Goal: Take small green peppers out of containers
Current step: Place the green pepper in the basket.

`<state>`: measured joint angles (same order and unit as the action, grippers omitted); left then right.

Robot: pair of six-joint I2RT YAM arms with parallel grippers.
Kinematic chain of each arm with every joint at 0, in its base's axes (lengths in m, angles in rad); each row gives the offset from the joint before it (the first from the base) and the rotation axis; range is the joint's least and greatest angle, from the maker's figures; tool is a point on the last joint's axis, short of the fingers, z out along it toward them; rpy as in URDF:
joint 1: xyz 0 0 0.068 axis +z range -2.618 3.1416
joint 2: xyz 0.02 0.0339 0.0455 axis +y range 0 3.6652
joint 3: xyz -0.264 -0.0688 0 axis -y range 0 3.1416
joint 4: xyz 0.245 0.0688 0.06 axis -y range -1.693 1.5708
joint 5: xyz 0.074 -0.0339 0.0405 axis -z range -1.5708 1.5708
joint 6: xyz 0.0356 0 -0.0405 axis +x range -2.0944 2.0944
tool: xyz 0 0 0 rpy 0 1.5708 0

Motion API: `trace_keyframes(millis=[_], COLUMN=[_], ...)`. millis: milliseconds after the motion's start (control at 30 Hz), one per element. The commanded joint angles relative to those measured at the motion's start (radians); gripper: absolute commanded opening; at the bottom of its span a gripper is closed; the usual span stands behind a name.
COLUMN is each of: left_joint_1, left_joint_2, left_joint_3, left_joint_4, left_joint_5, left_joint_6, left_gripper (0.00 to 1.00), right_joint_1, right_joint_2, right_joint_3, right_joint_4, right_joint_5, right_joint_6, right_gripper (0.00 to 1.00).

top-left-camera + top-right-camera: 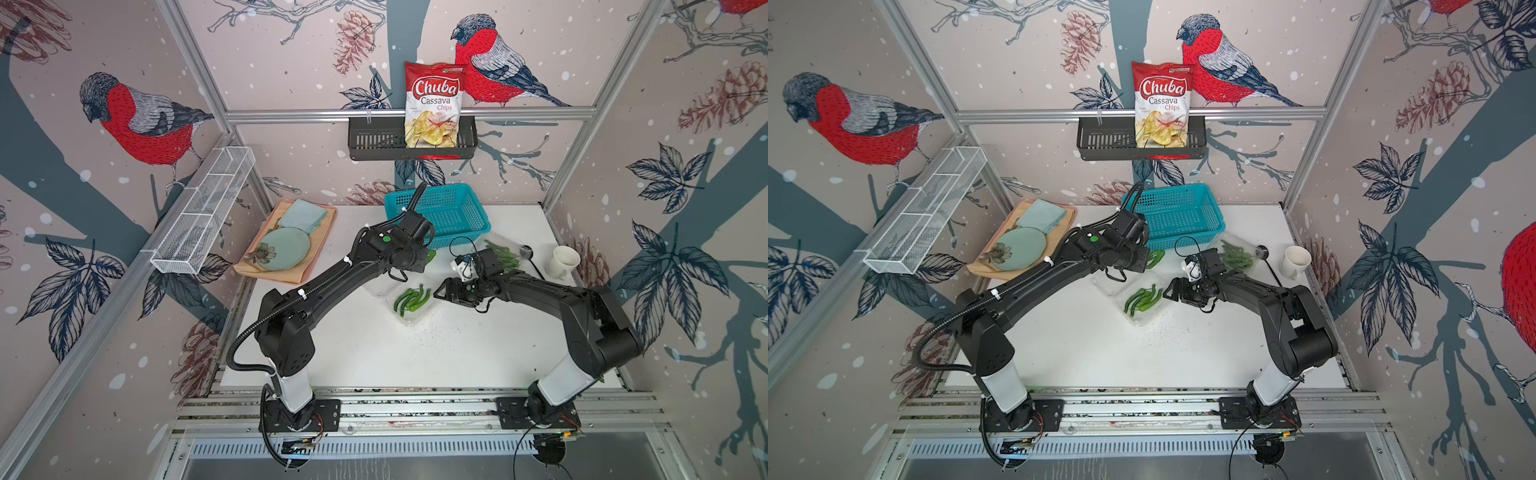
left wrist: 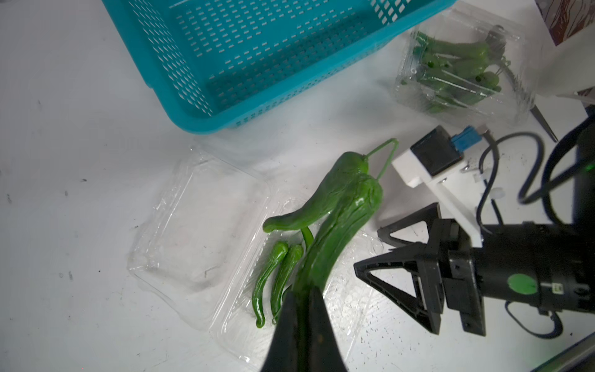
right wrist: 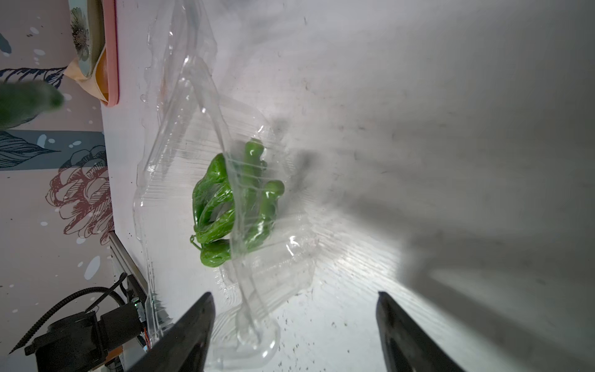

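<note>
Top: in both top views peppers point(image 1: 409, 300) lie in the open container point(image 1: 417, 318) mid-table, more in a second container point(image 1: 505, 253) by the basket point(image 1: 453, 208). Left wrist: left gripper point(image 2: 301, 309) pinches one pepper point(image 2: 341, 232) by its tip, a second pepper point(image 2: 322, 193) clinging beside it may drop; their link is unclear. Right wrist: right gripper point(image 3: 294, 294) gapes, empty, at the container's rim.

Occluded, cropped areas
My left gripper point(image 2: 303, 294) fingers hide one end of the held pepper point(image 2: 341, 225). Ahead of my right gripper point(image 3: 294, 293), a cropped green blur point(image 3: 27, 103): unidentifiable.
</note>
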<state>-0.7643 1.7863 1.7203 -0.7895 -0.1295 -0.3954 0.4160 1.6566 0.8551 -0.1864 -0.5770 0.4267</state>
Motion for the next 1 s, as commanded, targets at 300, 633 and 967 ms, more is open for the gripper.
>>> trace_keyframes(millis=[300, 633, 967], left_joint_1=[0.121, 0.152, 0.169], left_joint_2=[0.284, 0.624, 0.680], left_joint_3=[0.352, 0.541, 0.552], left_joint_4=[0.149, 0.213, 0.217], left_joint_5=[0.018, -0.040, -0.008], left_joint_6=[0.014, 0.024, 0.028], left_gripper=[0.00, 0.00, 0.86], right_joint_1=[0.005, 0.011, 0.012], right_joint_2=[0.025, -0.008, -0.027], right_joint_3=[-0.049, -0.069, -0.071], right_joint_4=[0.047, 0.014, -0.002], right_joint_5=[-0.002, 0.023, 0.038], right_joint_6=[0.032, 0.026, 0.029], right_gripper=[0.77, 0.77, 0.77])
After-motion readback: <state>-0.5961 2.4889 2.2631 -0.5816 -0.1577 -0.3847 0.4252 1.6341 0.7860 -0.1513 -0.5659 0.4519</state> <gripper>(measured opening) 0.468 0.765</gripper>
